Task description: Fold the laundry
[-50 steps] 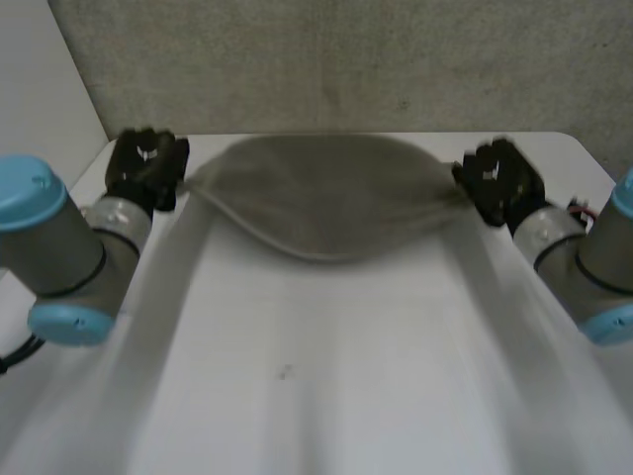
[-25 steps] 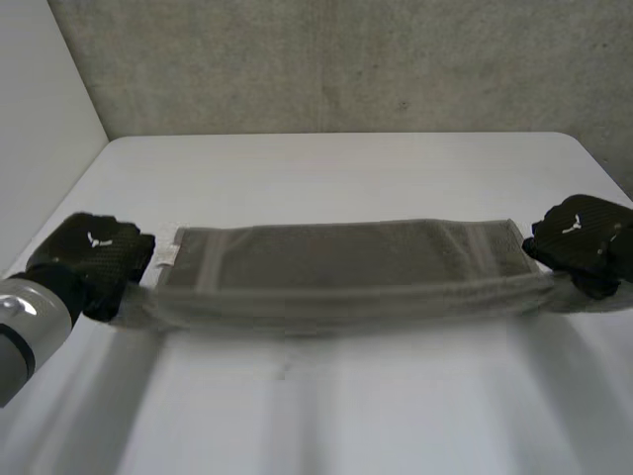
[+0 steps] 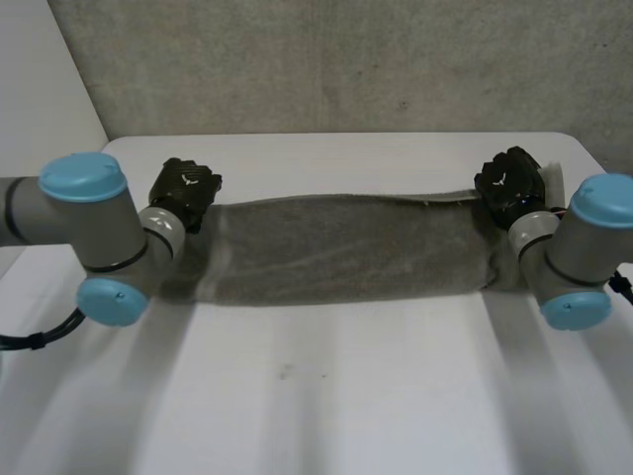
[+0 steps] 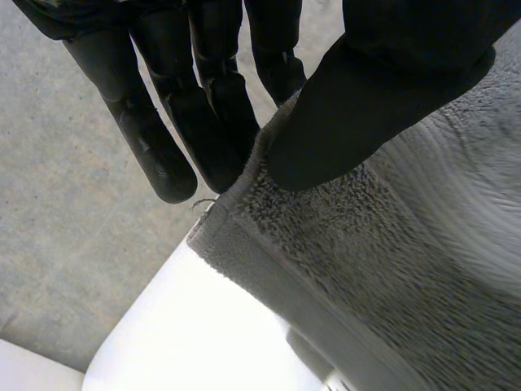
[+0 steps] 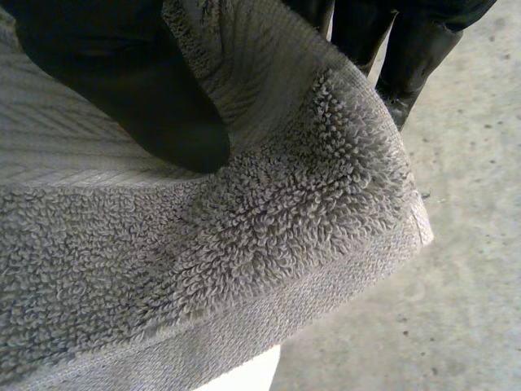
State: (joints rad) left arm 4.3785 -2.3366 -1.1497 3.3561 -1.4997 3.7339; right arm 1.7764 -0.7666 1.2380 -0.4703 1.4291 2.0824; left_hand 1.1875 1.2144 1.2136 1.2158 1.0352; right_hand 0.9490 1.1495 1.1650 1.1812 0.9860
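I find the grey towel [image 3: 346, 247] spanning the far half of the white surface [image 3: 326, 396], stretched as a long band; whether it rests fully on it I cannot tell. The left hand [image 3: 186, 190] pinches one end corner between thumb and fingers [image 4: 207, 130]. The right hand [image 3: 509, 181] pinches the opposite end likewise. I judge this two-ended hold serves to keep the band taut and its edges aligned for the fold.

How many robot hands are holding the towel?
2. The left hand pinches one end corner of the towel; the right hand pinches a corner at the other end.
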